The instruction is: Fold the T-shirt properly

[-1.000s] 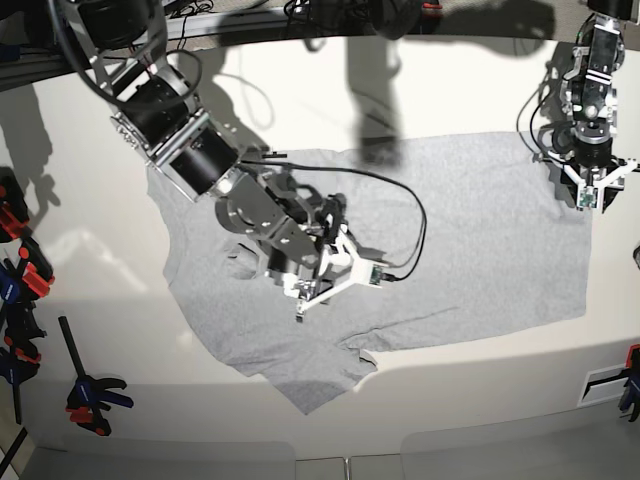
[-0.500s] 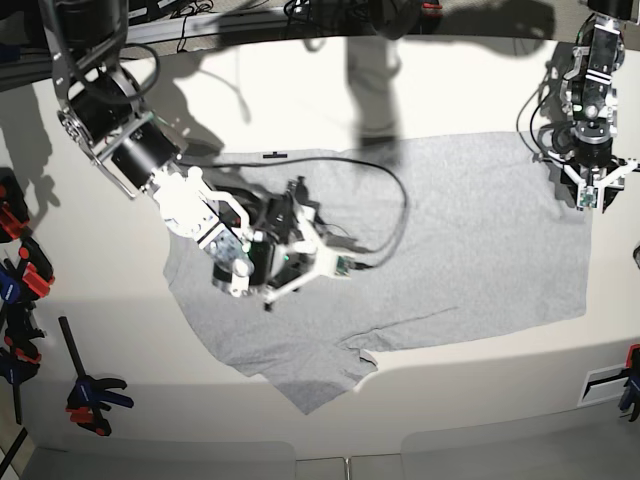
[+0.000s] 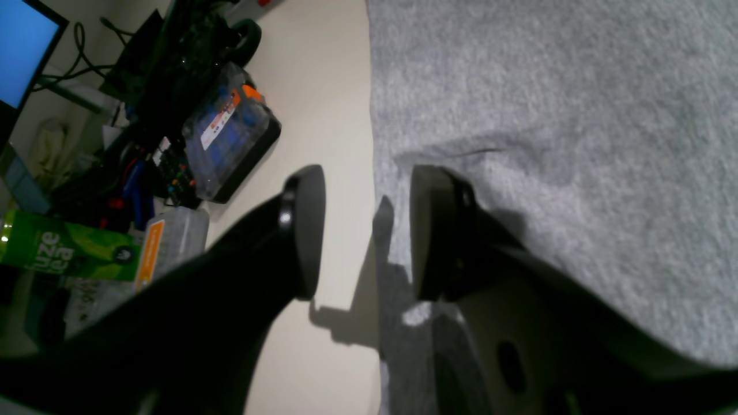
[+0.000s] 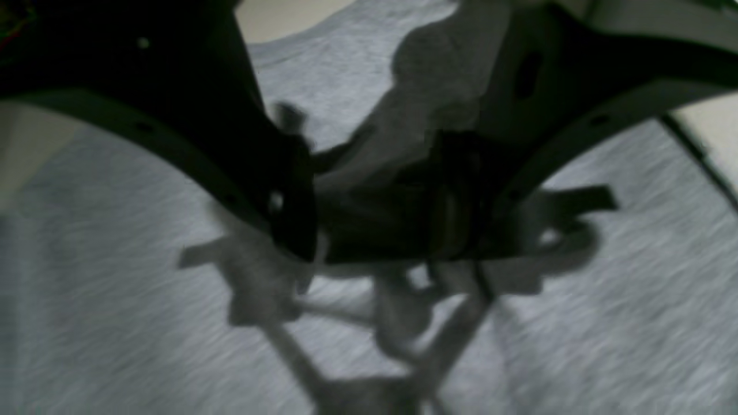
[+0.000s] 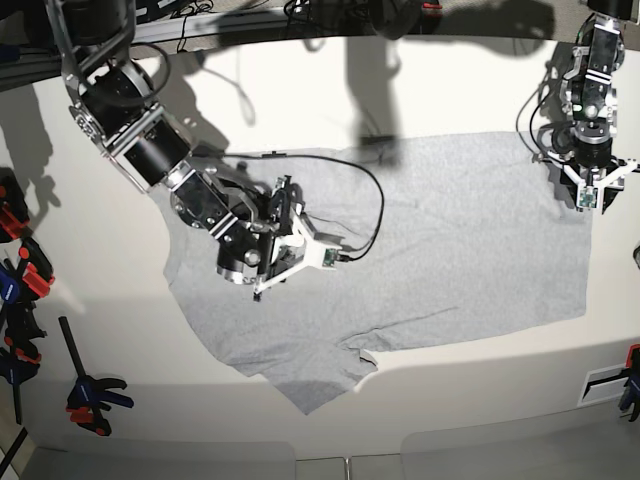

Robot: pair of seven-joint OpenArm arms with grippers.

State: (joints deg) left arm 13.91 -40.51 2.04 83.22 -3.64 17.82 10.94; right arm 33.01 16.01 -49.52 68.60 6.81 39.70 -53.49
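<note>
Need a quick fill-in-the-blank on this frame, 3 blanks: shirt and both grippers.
1. The T-shirt lies spread on the ____.
2. The left gripper is open, straddling the shirt's ____.
3. The right gripper hovers over the shirt, its jaws ____.

Missing words: table; edge; open

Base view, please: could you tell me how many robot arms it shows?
2. The right arm reaches from the upper left over the T-shirt; the left arm stands at the shirt's upper-right corner. None appears hidden.
</note>
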